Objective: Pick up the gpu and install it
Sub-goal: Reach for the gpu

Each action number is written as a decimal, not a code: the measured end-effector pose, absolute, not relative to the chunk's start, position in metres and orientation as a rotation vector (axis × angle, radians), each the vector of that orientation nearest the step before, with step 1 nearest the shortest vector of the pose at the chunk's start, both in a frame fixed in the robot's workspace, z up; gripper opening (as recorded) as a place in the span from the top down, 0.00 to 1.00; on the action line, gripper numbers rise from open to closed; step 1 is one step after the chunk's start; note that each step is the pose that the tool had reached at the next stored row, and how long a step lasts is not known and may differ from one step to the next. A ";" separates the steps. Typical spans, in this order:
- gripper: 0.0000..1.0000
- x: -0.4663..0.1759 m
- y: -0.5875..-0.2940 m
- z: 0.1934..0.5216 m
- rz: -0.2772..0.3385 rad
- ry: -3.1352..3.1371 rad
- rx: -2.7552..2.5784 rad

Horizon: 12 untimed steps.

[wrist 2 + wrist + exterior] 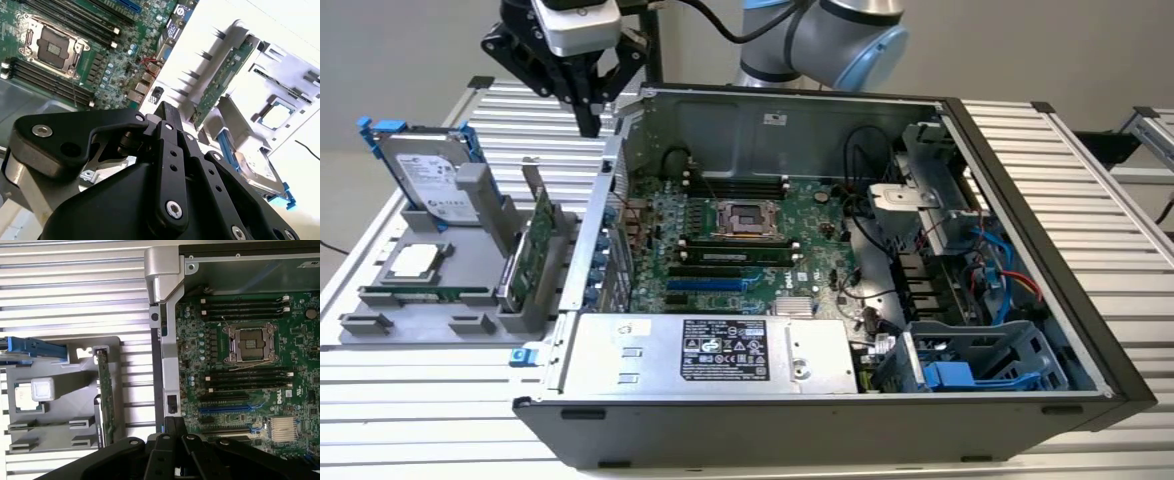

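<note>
The gpu (538,243) stands on edge in a slot of the grey holder (400,330), at the exterior view's left beside the open computer case (1014,250). It is a thin green card in both wrist views (220,82) (106,395). My gripper (591,127) hangs above the case's corner, behind and higher than the gpu and apart from it. Its black fingers are shut together on nothing (167,109) (173,421). The green motherboard (720,245) lies inside the case with its blue expansion slots (707,285) bare.
A silver hard drive (427,175) in a blue frame leans at the holder's far end. A square processor (414,262) lies flat on the holder. The case's metal side wall (594,250) rises between holder and motherboard. A power supply (707,350) fills the near side.
</note>
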State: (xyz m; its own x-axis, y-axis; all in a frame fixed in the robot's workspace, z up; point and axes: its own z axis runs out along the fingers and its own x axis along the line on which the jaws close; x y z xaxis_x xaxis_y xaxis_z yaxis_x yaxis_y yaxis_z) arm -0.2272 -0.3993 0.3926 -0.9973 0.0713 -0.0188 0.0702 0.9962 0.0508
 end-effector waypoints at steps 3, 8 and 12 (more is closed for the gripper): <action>1.00 -0.231 -0.399 0.393 0.078 3.118 0.110; 1.00 -0.239 -0.399 0.393 0.078 3.118 0.110; 1.00 -0.245 -0.399 0.393 0.078 3.118 0.111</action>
State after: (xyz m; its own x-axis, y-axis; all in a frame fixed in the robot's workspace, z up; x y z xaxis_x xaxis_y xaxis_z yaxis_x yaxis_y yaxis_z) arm -0.2452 -0.3993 0.3926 -0.9973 0.0713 -0.0189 0.0703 0.9962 0.0508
